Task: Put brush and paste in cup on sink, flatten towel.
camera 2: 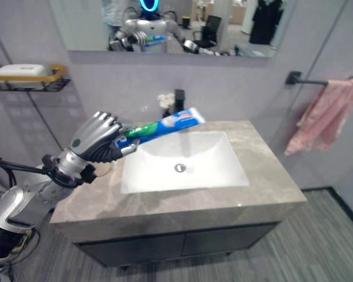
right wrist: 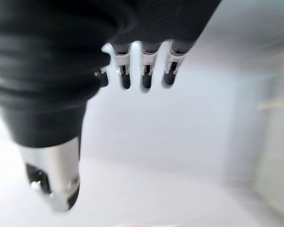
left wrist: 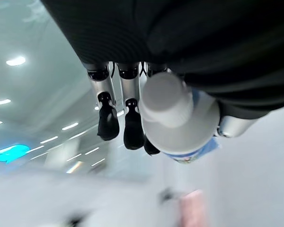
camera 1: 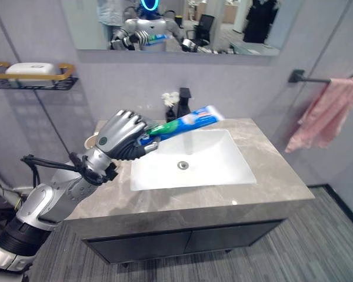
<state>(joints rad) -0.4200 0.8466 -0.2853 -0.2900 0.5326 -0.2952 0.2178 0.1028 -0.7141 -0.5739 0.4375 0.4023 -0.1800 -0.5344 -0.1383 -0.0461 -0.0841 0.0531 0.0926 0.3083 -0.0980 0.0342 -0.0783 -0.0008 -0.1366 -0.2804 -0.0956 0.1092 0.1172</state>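
Gripping blue-green toothpaste tube (camera 1: 185, 122) at cap end, left hand (camera 1: 125, 136) clenched; tube light, soft, squashable; right hand (right wrist: 132, 71) slack.

Lighting is even and moderately bright. The white rectangular basin (camera 1: 191, 157) shows soft glare; the grey marbled stone countertop (camera 1: 276, 176) carries faint reflections. The silver left hand (left wrist: 128, 113) appears before ceiling lamp streaks, its background blurred. The right wrist view's background is defocused.

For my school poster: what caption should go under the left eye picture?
Robot's left hand holds a toothpaste tube over the white sink, with a pink towel bunched on the wall bar.
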